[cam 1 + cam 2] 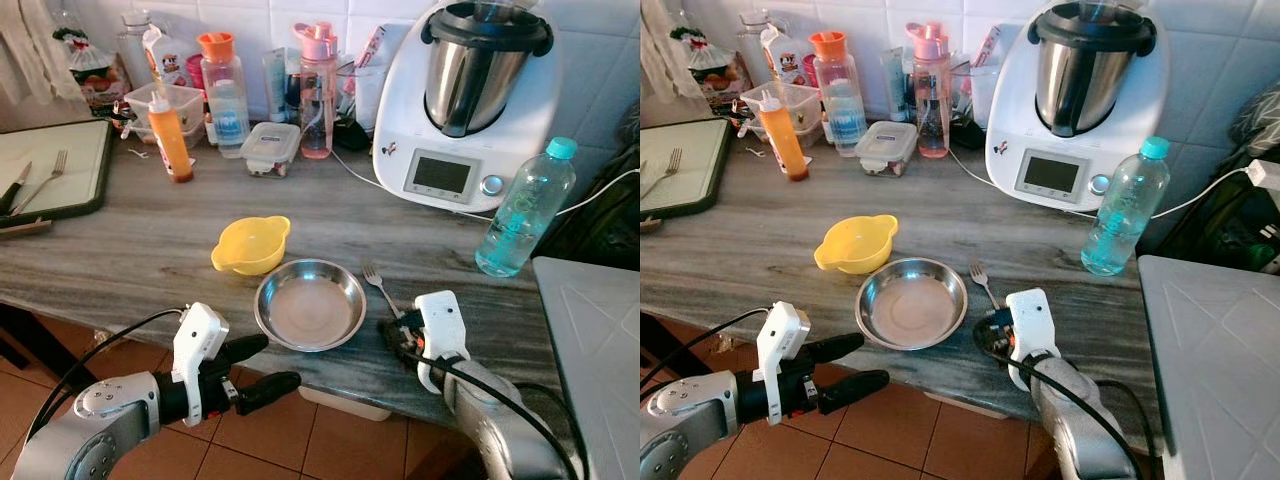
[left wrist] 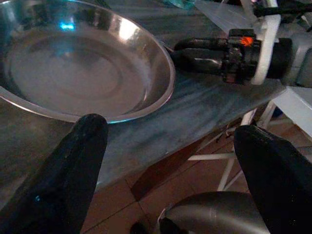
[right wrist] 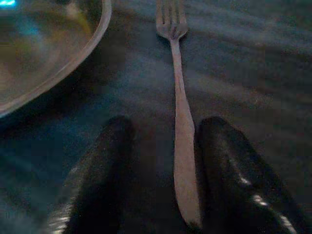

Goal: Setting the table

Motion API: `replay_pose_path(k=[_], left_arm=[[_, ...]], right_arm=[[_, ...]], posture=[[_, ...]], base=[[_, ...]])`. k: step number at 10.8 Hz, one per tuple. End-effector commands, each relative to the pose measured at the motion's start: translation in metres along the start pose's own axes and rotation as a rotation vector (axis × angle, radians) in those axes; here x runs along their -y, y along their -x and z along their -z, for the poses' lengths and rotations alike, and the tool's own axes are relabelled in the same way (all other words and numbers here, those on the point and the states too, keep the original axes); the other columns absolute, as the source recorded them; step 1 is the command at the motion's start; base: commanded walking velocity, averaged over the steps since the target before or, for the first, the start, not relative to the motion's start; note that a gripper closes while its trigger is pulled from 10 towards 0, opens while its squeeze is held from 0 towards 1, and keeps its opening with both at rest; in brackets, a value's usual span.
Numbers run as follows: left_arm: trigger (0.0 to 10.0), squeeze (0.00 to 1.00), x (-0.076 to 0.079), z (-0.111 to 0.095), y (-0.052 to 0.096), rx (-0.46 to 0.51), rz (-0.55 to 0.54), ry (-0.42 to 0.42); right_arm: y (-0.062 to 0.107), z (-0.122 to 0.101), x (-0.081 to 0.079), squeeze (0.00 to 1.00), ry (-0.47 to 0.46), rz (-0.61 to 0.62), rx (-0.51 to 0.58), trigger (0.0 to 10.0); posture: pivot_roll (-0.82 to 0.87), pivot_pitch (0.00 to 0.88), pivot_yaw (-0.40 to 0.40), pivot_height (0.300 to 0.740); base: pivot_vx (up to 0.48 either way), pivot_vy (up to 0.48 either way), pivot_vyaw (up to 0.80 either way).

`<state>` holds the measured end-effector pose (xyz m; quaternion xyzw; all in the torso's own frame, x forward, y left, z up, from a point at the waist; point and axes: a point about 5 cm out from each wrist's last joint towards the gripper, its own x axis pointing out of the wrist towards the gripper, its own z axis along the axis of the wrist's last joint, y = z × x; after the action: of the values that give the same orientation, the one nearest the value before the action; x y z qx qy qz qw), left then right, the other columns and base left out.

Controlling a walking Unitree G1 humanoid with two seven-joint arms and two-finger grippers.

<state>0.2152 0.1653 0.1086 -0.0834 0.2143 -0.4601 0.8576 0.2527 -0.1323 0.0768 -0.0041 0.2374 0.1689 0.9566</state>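
Two tools spread open, right tool (image 3: pixel 161 185) straddling fork (image 3: pixel 179 97) handle beside steel plate (image 1: pixel 310 303), left tool (image 1: pixel 262 365) off counter edge (image 1: pixel 150 315)

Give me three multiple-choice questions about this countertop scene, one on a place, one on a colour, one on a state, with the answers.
1. Where does the fork lie?
A. in the steel bowl
B. on the counter at the steel bowl's right
C. on the floor

2. What colour is the small bowl behind the steel bowl?
A. yellow
B. green
C. white

3. How is the left gripper?
A. shut on the fork
B. open, holding nothing
C. inside the bowl

Answers: 1 B, the fork rests on the counter beside the rim. 2 A, plainly yellow. 3 B, its fingers stand apart.
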Motion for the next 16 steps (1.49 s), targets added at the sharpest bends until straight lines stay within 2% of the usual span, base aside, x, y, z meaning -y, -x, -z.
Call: replay_pose_path(k=[1,5,9,10,12,13,16], left_arm=[[10.0,0.0,-0.004,-0.006,0.003,0.001,-0.012,-0.031],[10.0,0.0,-0.006,-0.006,0.004,0.0,-0.017,-0.036],[10.0,0.0,-0.008,-0.007,0.003,0.008,-0.024,-0.039],[10.0,0.0,-0.008,-0.006,0.003,0.007,-0.024,-0.038],[10.0,0.0,-0.008,-0.006,0.004,0.005,-0.028,-0.037],[10.0,0.0,-0.008,-0.006,0.005,0.005,-0.031,-0.037],[10.0,0.0,-0.007,-0.005,0.006,-0.001,-0.026,-0.036]], right_arm=[[0.002,0.013,-0.008,0.0,-0.025,-0.054,-0.081,0.0],[0.011,0.018,-0.012,0.0,-0.036,-0.122,-0.125,0.0],[0.007,0.016,-0.024,0.0,-0.023,-0.252,-0.121,0.0],[0.005,0.016,-0.028,0.0,-0.021,-0.283,-0.128,0.4],[0.004,0.018,-0.029,0.0,-0.019,-0.282,-0.132,0.3],[0.004,0.022,-0.023,0.0,-0.017,-0.225,-0.147,0.2],[0.003,0.022,-0.018,0.0,-0.046,-0.166,-0.142,0.5]], posture=[[0.11,0.003,0.014,0.74],[0.1,0.003,0.02,0.74],[0.11,0.0,0.022,0.74],[0.11,0.001,0.022,0.74],[0.11,0.003,0.021,0.74],[0.12,0.003,0.019,0.74],[0.11,0.004,0.025,0.74]], base=[[0.0,0.0,0.0],[0.0,0.0,0.0],[0.0,0.0,0.0],[0.0,0.0,0.0],[0.0,0.0,0.0],[0.0,0.0,0.0],[0.0,0.0,0.0]])
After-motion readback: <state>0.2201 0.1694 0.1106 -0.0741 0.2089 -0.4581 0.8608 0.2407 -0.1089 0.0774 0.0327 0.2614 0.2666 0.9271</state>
